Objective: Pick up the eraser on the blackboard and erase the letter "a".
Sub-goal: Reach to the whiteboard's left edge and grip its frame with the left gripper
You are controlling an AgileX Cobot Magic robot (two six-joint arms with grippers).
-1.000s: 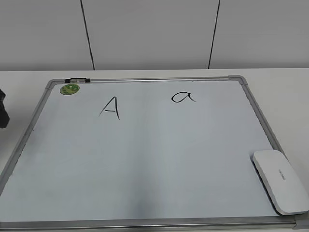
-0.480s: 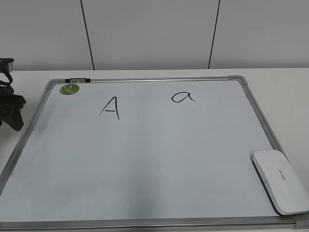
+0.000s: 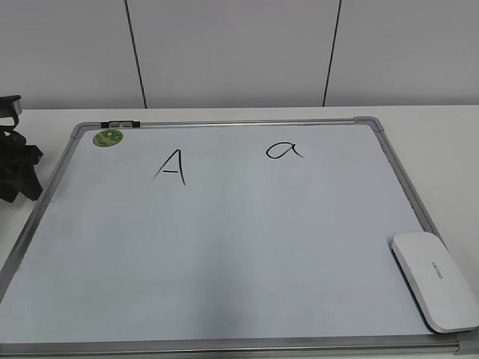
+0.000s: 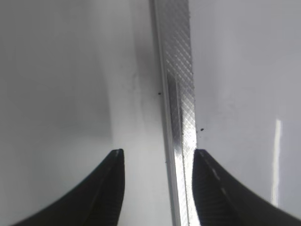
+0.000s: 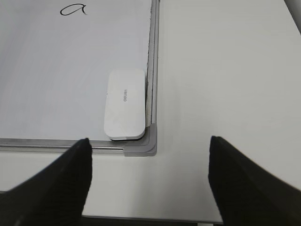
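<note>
The white eraser (image 3: 435, 280) lies on the blackboard (image 3: 224, 247) at its near right corner, also in the right wrist view (image 5: 125, 104). The letter "a" (image 3: 284, 150) is written at the upper right of the board and shows in the right wrist view (image 5: 74, 9). My right gripper (image 5: 148, 146) is open and empty, above the table in front of the board's corner, short of the eraser. My left gripper (image 4: 157, 157) is open, its jaws straddling the board's metal left frame (image 4: 178, 94); the left arm shows at the far left of the exterior view (image 3: 16, 168).
A capital "A" (image 3: 171, 165) is written left of centre. A round green sticker (image 3: 108, 137) and a small black clip (image 3: 120, 123) sit at the board's far left corner. White table (image 5: 225, 94) lies to the right of the board; a wall stands behind.
The left arm has come further into the exterior view from the left edge, moving down beside the board's left frame. The eraser and board have not moved.
</note>
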